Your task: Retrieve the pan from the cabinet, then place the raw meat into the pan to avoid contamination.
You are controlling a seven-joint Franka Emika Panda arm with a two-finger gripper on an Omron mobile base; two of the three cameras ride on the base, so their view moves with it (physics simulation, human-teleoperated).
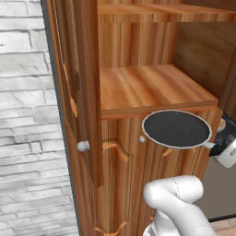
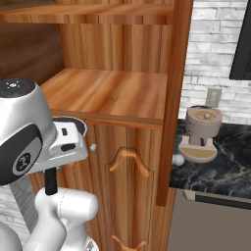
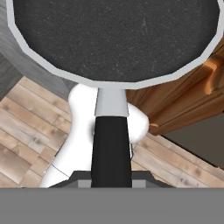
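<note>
Below the bare wooden shelf (image 1: 152, 90) of the tall reddish-brown wooden cabinet (image 1: 120, 152), the round black frying pan with a thin silver rim (image 1: 176, 129) hangs level in the air, out in front of the closed lower doors and clear of the shelf edge. Its short grey-white and black handle (image 3: 111, 144) runs back toward the pincer (image 1: 227, 156), which looks clenched on the handle end, though the fingertips themselves are hard to make out in the hand view. Seen from the hand, the pan's black inside is bare, with wood-plank floor (image 3: 26, 131) far beneath it. One cabinet door (image 1: 83, 92) stands swung open at the left, with a small round silver knob (image 1: 83, 146). In the right base view a dark marbled counter (image 2: 220, 171) sits to the right of the cabinet, carrying a tan round coffee machine (image 2: 201, 132) near the white brick wall (image 2: 211, 59). White arm links (image 1: 177, 198) rise low in front of the doors.
</note>
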